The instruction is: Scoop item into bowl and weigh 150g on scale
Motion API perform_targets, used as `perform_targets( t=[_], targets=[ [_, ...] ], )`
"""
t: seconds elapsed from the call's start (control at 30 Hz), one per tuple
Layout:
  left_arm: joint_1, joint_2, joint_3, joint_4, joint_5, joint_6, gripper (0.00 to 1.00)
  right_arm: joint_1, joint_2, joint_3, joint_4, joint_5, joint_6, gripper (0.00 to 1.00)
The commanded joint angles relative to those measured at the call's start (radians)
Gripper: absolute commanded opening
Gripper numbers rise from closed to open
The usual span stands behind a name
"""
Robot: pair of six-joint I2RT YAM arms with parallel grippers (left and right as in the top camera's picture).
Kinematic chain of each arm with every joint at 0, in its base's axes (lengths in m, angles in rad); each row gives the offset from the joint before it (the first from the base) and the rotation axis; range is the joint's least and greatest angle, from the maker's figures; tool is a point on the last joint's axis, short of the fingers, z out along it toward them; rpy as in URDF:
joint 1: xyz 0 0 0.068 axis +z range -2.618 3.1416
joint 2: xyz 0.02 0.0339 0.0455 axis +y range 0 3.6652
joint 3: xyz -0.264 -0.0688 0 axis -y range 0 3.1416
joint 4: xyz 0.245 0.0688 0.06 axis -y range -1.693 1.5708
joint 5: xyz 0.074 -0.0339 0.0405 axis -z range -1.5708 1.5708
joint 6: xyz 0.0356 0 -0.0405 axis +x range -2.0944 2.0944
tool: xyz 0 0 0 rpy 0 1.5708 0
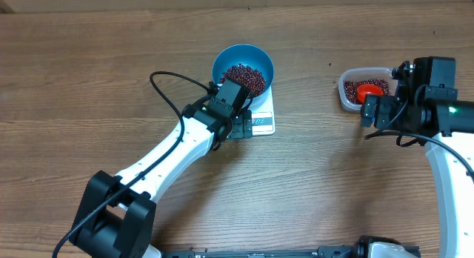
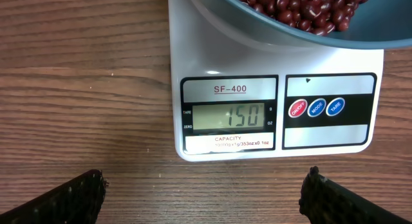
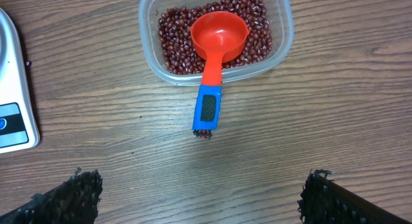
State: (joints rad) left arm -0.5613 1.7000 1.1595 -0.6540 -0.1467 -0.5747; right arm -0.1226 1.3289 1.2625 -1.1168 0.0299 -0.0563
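Note:
The blue bowl [image 1: 243,68] holds a heap of red-brown beans [image 1: 244,77] and rests on the white scale [image 1: 261,123]. In the left wrist view the scale [image 2: 277,114] shows 150 on its display, with the bowl [image 2: 302,28] and its beans [image 2: 299,8] at the top edge. My left gripper [image 2: 205,192] is open over bare wood just in front of the scale. My right gripper [image 3: 203,195] is open, empty, a little short of the red scoop [image 3: 215,47], which lies in a clear tub with more beans [image 3: 177,40].
The clear tub [image 1: 346,95] sits at the right, beside my right arm [image 1: 422,110]. The scoop's blue handle [image 3: 207,109] sticks out over the tub's near rim. My left arm [image 1: 170,158] stretches diagonally from the lower left to the scale. A corner of the scale [image 3: 13,95] shows in the right wrist view.

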Motion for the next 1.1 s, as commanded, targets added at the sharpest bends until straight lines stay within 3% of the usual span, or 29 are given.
perform_targets(
  t=[0.0,0.17,0.33,0.73,0.93,1.07],
  targets=[
    [-0.002,0.002,0.021,0.0,0.007,-0.016,0.99,0.005,-0.003,0.028,0.004,0.002,-0.004,1.0],
    [-0.002,-0.006,0.022,0.0,0.01,-0.01,1.0,0.005,-0.003,0.028,0.004,0.002,-0.004,1.0],
    [-0.002,-0.066,0.022,-0.016,0.014,0.075,1.0,0.005,-0.003,0.028,0.004,0.002,-0.004,1.0],
    [-0.002,-0.44,0.021,-0.014,-0.068,0.162,1.0,0.005,-0.003,0.028,0.004,0.002,-0.004,1.0],
    [0.008,-0.548,0.021,0.022,-0.07,0.332,0.99,0.005,-0.003,0.028,0.004,0.002,-0.004,1.0],
    [0.05,-0.627,0.01,0.032,-0.063,0.357,0.99,0.005,-0.003,0.028,0.004,0.002,-0.004,1.0]
  ],
)
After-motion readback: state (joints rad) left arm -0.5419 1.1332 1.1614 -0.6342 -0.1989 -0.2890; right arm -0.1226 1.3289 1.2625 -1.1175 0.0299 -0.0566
